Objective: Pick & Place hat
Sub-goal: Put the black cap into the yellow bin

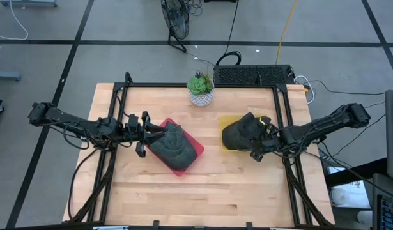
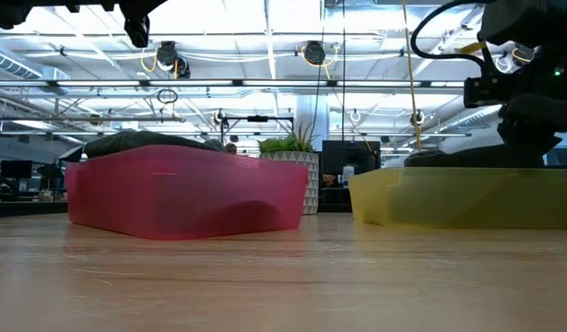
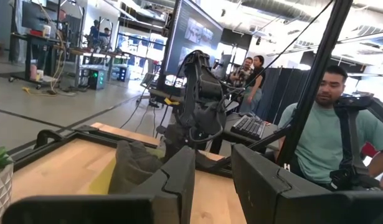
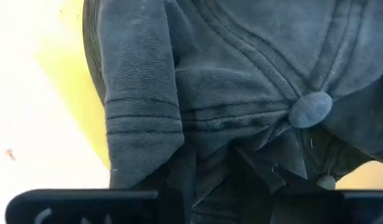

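Two dark grey hats are in view. One hat [image 1: 172,145] lies in the red tray [image 1: 169,121], also seen in the low view as the hat [image 2: 140,140] on the red tray [image 2: 186,189]. The other hat [image 1: 244,131] sits bunched on the yellow tray [image 1: 227,121]. My left gripper [image 1: 145,133] hovers open at the red tray's left side, above the table, touching nothing. My right gripper [image 1: 260,148] is down on the second hat's right side, shut on its cloth [image 4: 210,74]. My right gripper [image 4: 241,186] pinches gathered cloth of the hat's crown [image 4: 241,149], a little way from the top button [image 4: 309,109]. The folds run together toward the fingers. It comes slanting down from the table's right side. The hat still rests on the yellow tray [image 2: 458,198].
A small potted plant [image 1: 200,88] stands at the table's far edge between the trays. A black keyboard [image 1: 254,75] lies beyond the far edge. A black frame runs along the table's sides. A man sits beyond the right side [image 3: 322,124]. Bare wood lies along the near edge.
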Controlling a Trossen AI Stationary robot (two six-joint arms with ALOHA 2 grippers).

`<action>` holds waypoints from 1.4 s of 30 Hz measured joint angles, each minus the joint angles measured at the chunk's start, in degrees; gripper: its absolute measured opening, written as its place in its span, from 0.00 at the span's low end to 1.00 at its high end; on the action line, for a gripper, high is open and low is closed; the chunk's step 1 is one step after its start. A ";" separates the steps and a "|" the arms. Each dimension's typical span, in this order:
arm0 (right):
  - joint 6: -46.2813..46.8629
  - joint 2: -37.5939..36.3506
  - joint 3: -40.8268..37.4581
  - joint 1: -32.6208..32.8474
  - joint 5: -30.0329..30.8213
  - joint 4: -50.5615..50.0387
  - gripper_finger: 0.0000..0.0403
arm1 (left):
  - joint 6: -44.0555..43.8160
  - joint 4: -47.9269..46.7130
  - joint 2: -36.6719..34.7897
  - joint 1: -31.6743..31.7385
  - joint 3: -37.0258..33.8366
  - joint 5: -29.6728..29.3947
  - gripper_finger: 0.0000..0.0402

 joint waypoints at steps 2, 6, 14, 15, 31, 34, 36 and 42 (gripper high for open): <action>0.77 -0.94 0.77 0.00 -0.07 -1.72 0.21 | -0.02 0.00 -0.02 0.00 -0.01 0.00 0.27; 1.00 -3.65 4.41 0.00 0.06 -6.22 0.21 | 0.05 0.02 -0.02 0.00 0.00 0.00 0.27; -3.04 -6.76 10.73 0.87 -1.63 -6.39 0.21 | 0.03 0.04 -0.02 0.00 -0.01 0.02 0.27; -3.66 -6.36 11.01 1.59 -2.43 -6.16 0.21 | -0.02 0.04 -0.02 0.00 0.00 0.02 0.27; 3.10 1.92 8.36 6.01 -2.78 -11.42 0.21 | -0.96 -0.02 -0.02 -0.02 -0.02 0.04 0.27; 4.46 2.21 5.23 6.01 -2.82 -9.26 0.21 | -1.02 -0.02 -0.02 -0.02 -0.01 0.04 0.27; 5.08 2.14 3.20 6.01 -2.98 -6.40 0.21 | -0.99 -0.04 -0.02 -0.02 0.00 0.05 0.27; 2.96 1.64 4.06 6.03 -3.36 -5.23 0.21 | -0.87 -0.07 -0.02 -0.02 0.00 0.04 0.27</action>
